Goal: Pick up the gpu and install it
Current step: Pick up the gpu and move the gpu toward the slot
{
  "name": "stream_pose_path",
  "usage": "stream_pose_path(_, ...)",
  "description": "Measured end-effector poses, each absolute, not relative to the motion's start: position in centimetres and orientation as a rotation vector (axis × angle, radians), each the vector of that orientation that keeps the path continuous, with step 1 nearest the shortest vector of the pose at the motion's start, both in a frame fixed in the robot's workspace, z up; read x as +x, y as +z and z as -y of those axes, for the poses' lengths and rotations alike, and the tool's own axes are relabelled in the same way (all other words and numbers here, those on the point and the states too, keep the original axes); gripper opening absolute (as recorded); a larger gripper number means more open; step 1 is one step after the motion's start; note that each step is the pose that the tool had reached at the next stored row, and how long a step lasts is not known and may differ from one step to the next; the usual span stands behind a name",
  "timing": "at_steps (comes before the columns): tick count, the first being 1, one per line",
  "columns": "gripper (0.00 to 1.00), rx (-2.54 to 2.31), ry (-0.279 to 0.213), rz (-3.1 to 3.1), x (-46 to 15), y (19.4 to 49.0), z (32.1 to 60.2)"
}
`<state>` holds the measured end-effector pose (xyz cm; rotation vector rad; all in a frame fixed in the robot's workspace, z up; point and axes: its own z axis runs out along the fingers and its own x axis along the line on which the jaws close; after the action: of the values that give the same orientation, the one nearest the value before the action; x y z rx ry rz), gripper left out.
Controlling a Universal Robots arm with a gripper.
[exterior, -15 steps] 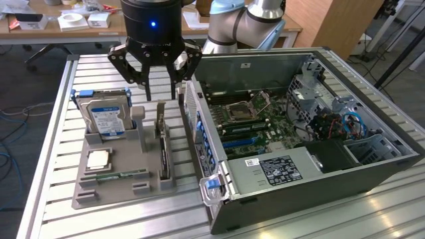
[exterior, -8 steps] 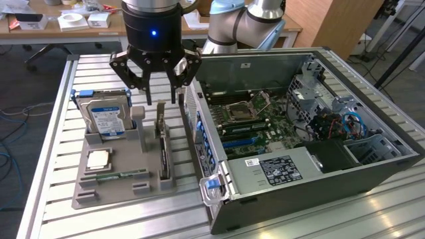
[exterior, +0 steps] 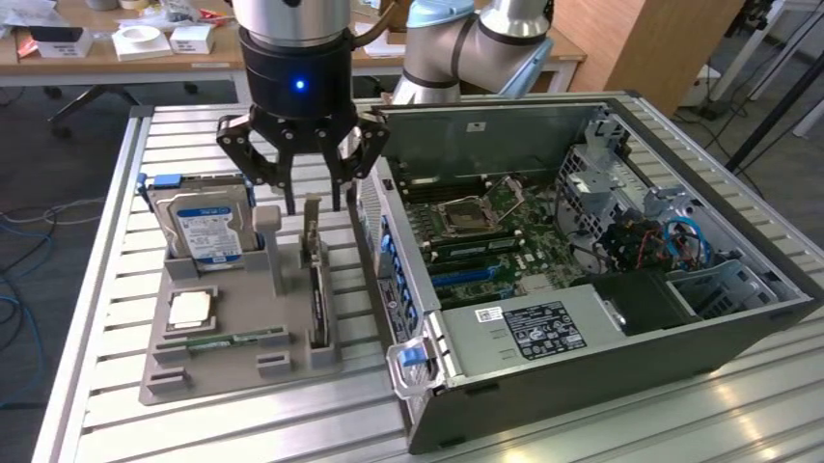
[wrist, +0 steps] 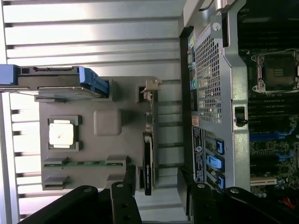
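The gpu (exterior: 315,289) stands on its long edge in a slot of the grey holder (exterior: 168,371), a thin dark card with a greyish bracket at its far end. In the wrist view the gpu (wrist: 148,156) runs as a narrow dark strip between the holder (wrist: 107,122) and the computer case. My gripper (exterior: 315,201) hangs just above the card's far end, open, with one finger on each side of the card's line and nothing held. The black fingers (wrist: 125,189) frame the gpu in the wrist view, the gripper (wrist: 156,189) centred close to it.
The open computer case (exterior: 721,333) lies on the exterior view's right, motherboard (exterior: 496,231) exposed, its back panel (wrist: 212,79) close beside the gpu. The holder also carries a silver hard drive (exterior: 206,227), a processor (exterior: 191,309) and a green memory stick (exterior: 232,340). Slatted metal table (exterior: 232,424) underneath.
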<state>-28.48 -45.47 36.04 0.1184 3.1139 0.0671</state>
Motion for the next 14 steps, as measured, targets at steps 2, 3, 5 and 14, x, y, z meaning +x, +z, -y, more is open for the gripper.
stream_pose_path(2,0.49,0.118,0.066,-3.114,-28.5,35.7,45.5)
stream_pose_path(3,0.49,0.118,0.066,-3.114,-28.5,35.5,45.5)
stream_pose_path(5,0.49,0.118,0.063,-3.114,-28.5,35.2,45.5)
stream_pose_path(14,0.49,0.118,0.058,-3.115,-28.5,33.7,45.5)
